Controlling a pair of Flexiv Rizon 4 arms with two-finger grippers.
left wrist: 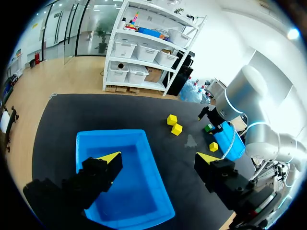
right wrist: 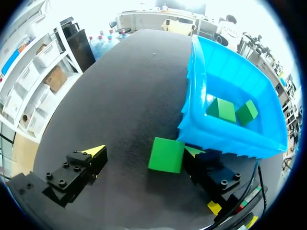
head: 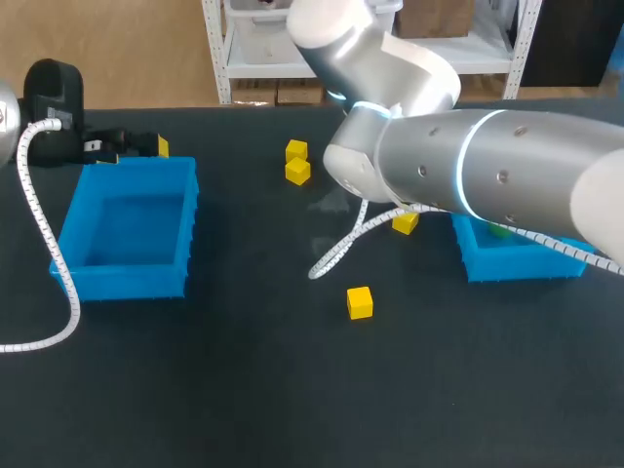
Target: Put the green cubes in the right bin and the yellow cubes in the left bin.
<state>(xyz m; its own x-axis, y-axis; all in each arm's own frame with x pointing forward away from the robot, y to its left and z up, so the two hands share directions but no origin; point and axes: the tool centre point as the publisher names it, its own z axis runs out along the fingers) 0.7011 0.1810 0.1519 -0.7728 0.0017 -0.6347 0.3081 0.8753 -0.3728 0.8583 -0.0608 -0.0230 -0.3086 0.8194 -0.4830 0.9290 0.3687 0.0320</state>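
The right claw [right wrist: 143, 154] stands apart. A green cube [right wrist: 166, 155] sits between its fingers, against one only, just beside the right bin [right wrist: 230, 141], which holds two green cubes [right wrist: 221, 109]. The head view hides that claw and cube behind the right arm [head: 487, 166], but shows four yellow cubes [head: 360, 302] on the tabletop [head: 244, 390]. The left claw [left wrist: 158, 160] is also apart, with the left bin [left wrist: 96, 139] just ahead.

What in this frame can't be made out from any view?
Head view: the right arm hides the right gripper, the loose green cube and most of the right bin.
Right wrist view: whether that cube touches the nearer finger is unclear.
Left wrist view: the fingers of the left gripper cover part of the left bin.
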